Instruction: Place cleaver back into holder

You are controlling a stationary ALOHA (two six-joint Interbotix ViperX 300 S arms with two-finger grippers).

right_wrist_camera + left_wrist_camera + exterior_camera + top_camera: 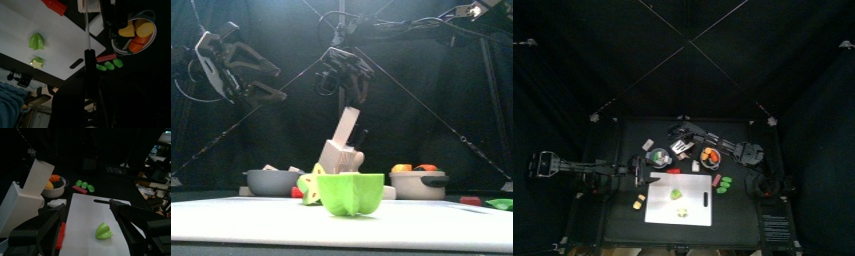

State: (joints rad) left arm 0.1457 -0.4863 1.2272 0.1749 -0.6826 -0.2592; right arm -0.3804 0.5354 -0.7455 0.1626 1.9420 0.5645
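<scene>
The cleaver (349,124) stands tilted with its pale blade's lower end in the light wooden holder (341,158), behind the green star fruit piece. My right gripper (346,88) is shut on its black handle from above. In the right wrist view the cleaver (87,30) shows edge-on as a thin line, its handle between my jaws. The left wrist view shows the holder (17,203) and the blade (40,175) rising from it. My left gripper (87,235) is open and empty, beside the holder, over the white cutting board's (90,213) far left corner.
Two green star fruit halves lie on the board. A bowl of orange fruit (418,183) stands right of the holder, a grey bowl (271,181) to its left. Green pieces (110,65) and a red item (55,6) lie beside the board.
</scene>
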